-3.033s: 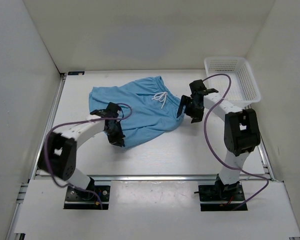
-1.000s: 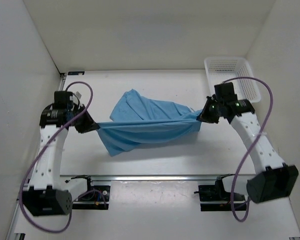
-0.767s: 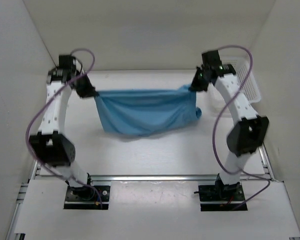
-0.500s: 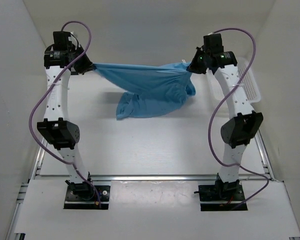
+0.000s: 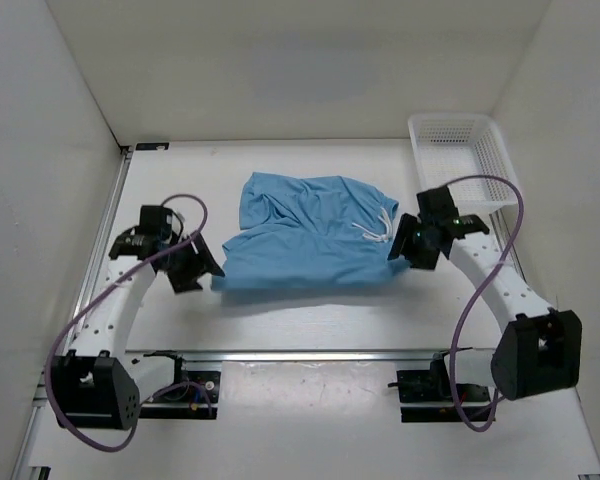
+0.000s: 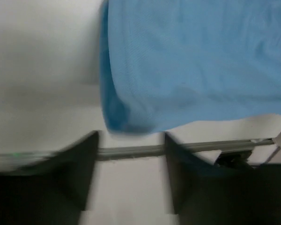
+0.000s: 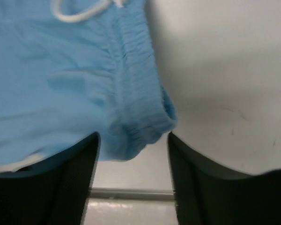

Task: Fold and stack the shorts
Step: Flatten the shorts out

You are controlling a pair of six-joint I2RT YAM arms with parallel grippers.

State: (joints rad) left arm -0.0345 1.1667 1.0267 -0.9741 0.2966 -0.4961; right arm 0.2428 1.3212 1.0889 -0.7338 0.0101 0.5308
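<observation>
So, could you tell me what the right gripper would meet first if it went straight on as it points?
The right gripper would most likely meet the waistband corner of the shorts, just ahead of its open jaws; depth is unclear.

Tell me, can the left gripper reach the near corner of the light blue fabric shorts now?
Probably yes. The left gripper is open, and the corner of the light blue fabric shorts is in the air above the white table right in front of it, with nothing between.

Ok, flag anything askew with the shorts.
The near edge of the shorts is still in the air, and they are not squared: the far left corner is bunched into folds, and the drawstring trails loose across the fabric at the right end. Nothing else stands out.
</observation>
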